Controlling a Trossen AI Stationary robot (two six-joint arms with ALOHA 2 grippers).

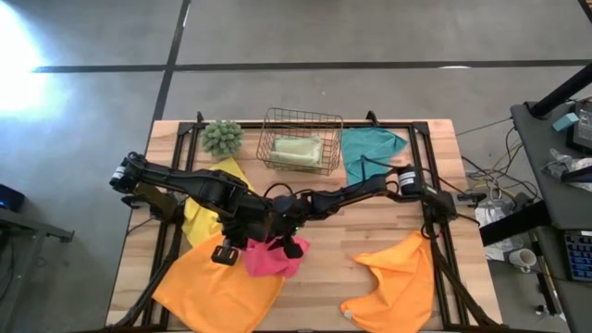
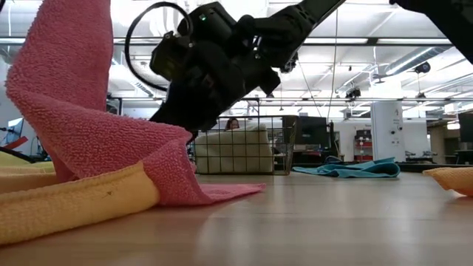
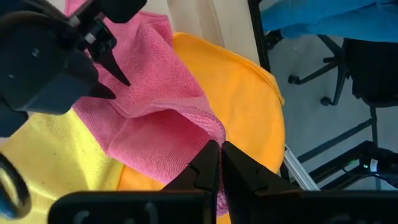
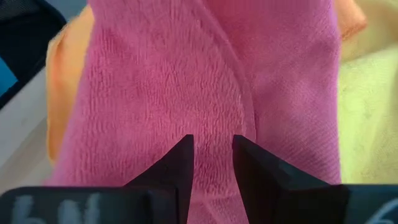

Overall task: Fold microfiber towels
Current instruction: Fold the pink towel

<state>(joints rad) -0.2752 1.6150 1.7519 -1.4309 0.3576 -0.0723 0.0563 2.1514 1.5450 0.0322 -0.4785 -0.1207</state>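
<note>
Pink towel crumpled and part-lifted at bench front centre, both pincers on it.

Left pincer is closed on an edge of the pink towel; right pincer stands narrowly parted, pressed against the same cloth. The towel is bunched, one corner raised, no clear long axis. It overlaps an orange towel at 7 o'clock and a yellow towel at 10 o'clock.
</note>
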